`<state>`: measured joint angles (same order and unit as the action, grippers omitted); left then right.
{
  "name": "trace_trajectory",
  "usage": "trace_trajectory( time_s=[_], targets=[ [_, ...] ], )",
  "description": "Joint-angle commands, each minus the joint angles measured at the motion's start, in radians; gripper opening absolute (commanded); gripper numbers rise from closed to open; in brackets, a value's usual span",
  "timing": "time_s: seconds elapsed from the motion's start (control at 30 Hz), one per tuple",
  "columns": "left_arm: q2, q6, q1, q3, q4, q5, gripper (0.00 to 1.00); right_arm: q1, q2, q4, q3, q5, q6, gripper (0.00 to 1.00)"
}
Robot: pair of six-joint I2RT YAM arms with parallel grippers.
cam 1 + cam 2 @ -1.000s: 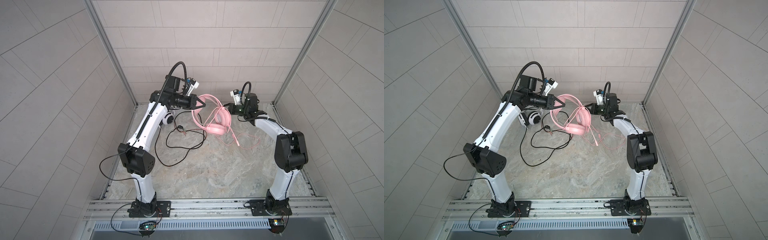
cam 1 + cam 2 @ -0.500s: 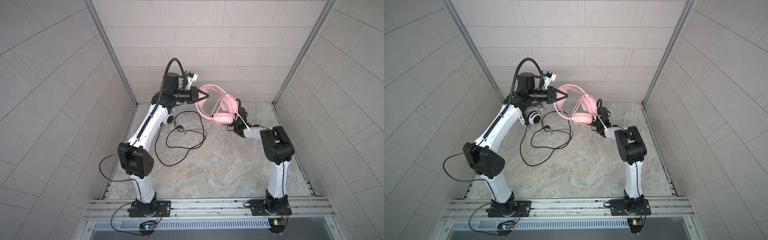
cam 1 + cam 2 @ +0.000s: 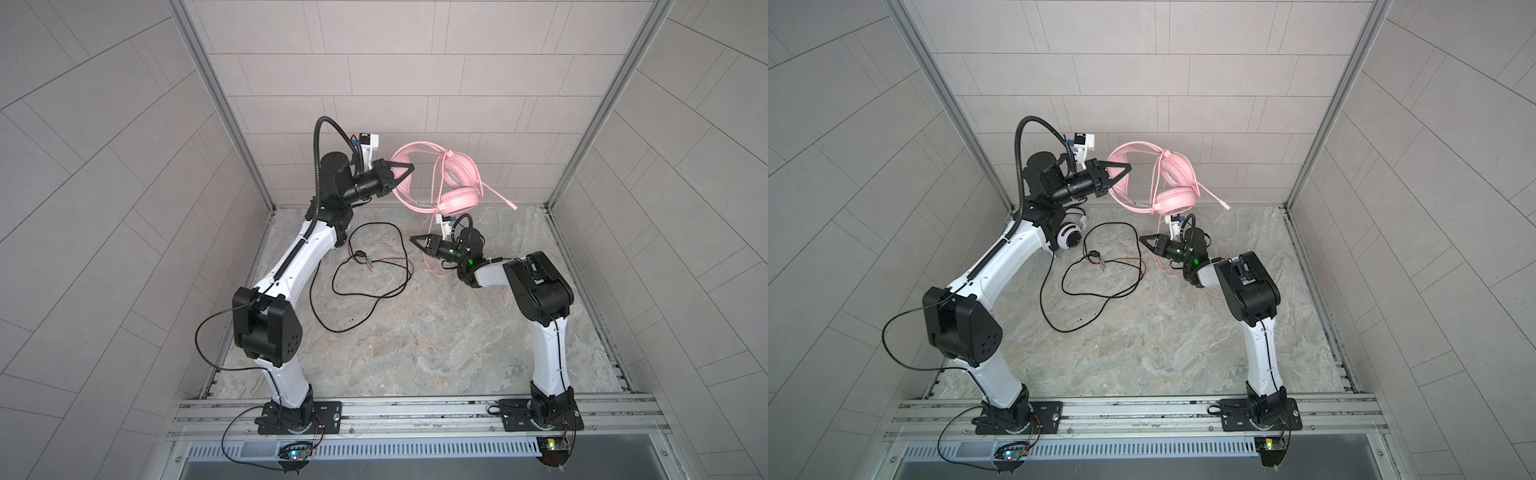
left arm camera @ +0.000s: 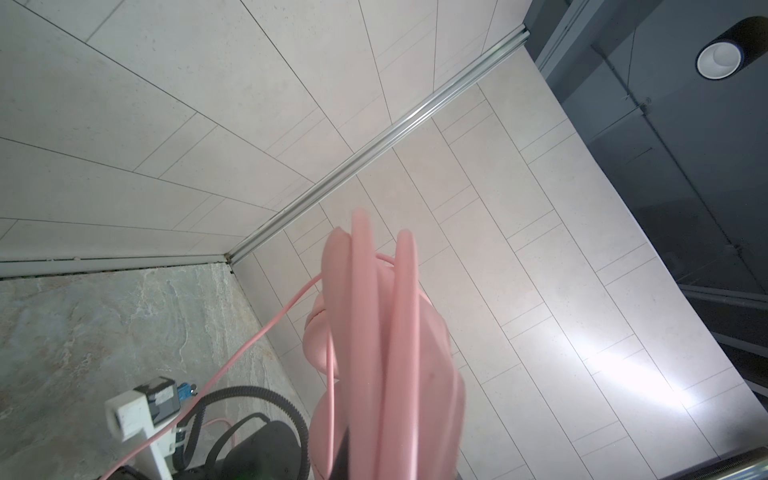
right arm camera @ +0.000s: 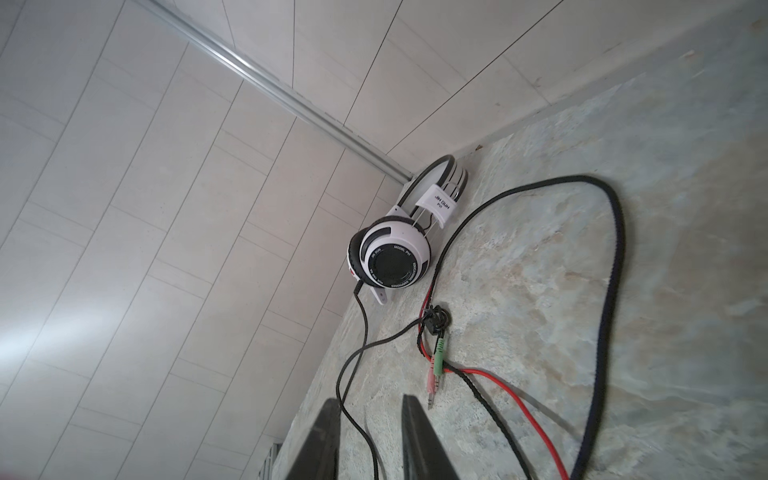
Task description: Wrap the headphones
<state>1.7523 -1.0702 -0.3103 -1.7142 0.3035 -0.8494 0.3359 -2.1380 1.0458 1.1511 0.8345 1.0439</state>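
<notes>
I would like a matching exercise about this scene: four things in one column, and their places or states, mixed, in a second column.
1. pink headset
2. white-and-black headset
3. black cable
4. right gripper

a. loose loops on the table
b. low over the table, open, empty
c. held up by the left gripper
d. by the back left corner

Pairs: 1-c, 2-d, 3-a, 4-b

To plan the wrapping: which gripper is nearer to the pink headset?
Left. The left gripper is shut on the pink headset, holding it aloft; the right gripper is lower down, not touching it.
</notes>
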Motion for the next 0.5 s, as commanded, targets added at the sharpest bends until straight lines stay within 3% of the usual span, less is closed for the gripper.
trace_trajectory(
  time_s=[0.0,0.17,0.47],
  targets=[
    [-0.030,-0.026,-0.001,-0.061,0.146,0.077,0.00,0.027,-0.009,0.062,-0.028,-0.010,0.030,0.16],
    [-0.014,0.006,0.007,-0.103,0.115,0.121,0.00,0.056,0.038,0.080,-0.103,-0.011,0.029,0.11],
    [-0.001,0.073,0.030,-0.121,0.083,0.205,0.00,0.143,0.157,0.056,-0.233,-0.041,0.007,0.11]
  ],
)
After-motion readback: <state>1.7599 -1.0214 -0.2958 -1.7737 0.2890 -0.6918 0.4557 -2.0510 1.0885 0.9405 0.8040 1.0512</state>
